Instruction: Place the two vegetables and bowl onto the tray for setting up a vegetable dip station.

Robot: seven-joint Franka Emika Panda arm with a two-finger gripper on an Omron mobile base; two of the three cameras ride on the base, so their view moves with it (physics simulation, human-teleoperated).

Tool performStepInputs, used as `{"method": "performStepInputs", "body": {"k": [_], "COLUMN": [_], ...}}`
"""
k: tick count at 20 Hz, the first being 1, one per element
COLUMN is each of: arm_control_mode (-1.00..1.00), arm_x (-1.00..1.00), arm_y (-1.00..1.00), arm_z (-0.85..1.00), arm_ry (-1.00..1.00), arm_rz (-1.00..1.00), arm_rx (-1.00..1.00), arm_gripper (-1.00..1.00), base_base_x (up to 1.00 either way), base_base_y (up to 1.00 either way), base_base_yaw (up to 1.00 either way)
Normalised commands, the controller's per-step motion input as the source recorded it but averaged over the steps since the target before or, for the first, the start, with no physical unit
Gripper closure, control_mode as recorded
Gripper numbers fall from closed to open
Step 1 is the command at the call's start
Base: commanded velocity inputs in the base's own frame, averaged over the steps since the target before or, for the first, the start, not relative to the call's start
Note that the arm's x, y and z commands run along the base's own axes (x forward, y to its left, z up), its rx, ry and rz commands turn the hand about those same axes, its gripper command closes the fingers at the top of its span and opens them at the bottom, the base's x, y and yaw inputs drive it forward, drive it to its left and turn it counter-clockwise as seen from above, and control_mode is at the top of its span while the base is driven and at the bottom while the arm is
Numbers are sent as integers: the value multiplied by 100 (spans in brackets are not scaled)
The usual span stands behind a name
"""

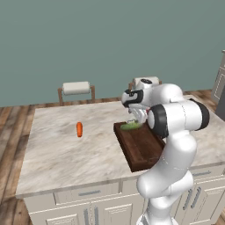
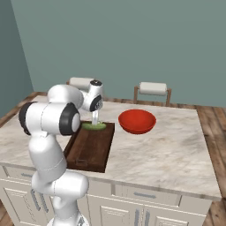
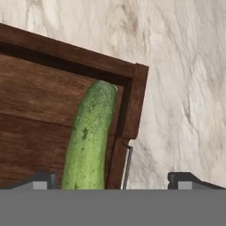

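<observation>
Cucumber (image 3: 90, 137) lies closest to the hand camera, a single green vegetable resting inside the tray (image 3: 35, 114) along its far short rim, its tip almost in the corner beside the small metal handle (image 3: 127, 167). Flanking it at the bottom of the hand view stand the two dark fingertips, far apart with the cucumber loose between them, so the gripper (image 3: 112, 181) is spread wide and holds nothing; it hovers just above the vegetable at the tray's far end, seen in the right base view as pale fingers (image 2: 94, 117) pointing down over the green shape. By this reading one of three placements is done: the cucumber is on the tray and let go. Two are left. One carrot (image 1: 79, 129) lies alone on the marble counter (image 1: 61, 154), well apart from the tray at about nine o'clock of it in the left base view. One red-orange bowl (image 2: 137, 121) sits on the counter just beside the tray's far corner, at about two o'clock of it in the right base view, not on the wood. Counted: one tray, dark brown wood; one cucumber; one carrot; one bowl; and two stools (image 2: 153, 89) behind the counter at twelve o'clock. Since the bowl looks about as wide as the tray, fitting it alongside both vegetables will probably be the tightest part.
</observation>
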Motion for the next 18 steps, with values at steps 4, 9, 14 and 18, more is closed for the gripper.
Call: {"method": "performStepInputs", "body": {"k": [4,9,14,18], "arm_control_mode": [-100,-100,-100,-100], "arm_x": [0,0,-7,-11], "arm_y": [16,31,45,56], "arm_z": [38,39,28,17], "arm_ry": [1,1,0,0], "arm_rz": [7,5,6,7], "arm_rx": [0,0,-1,-3], "arm_gripper": [-100,-100,-100,-100], "base_base_x": [0,0,0,0], "base_base_y": [0,0,0,0], "base_base_yaw": [0,0,0,0]}}
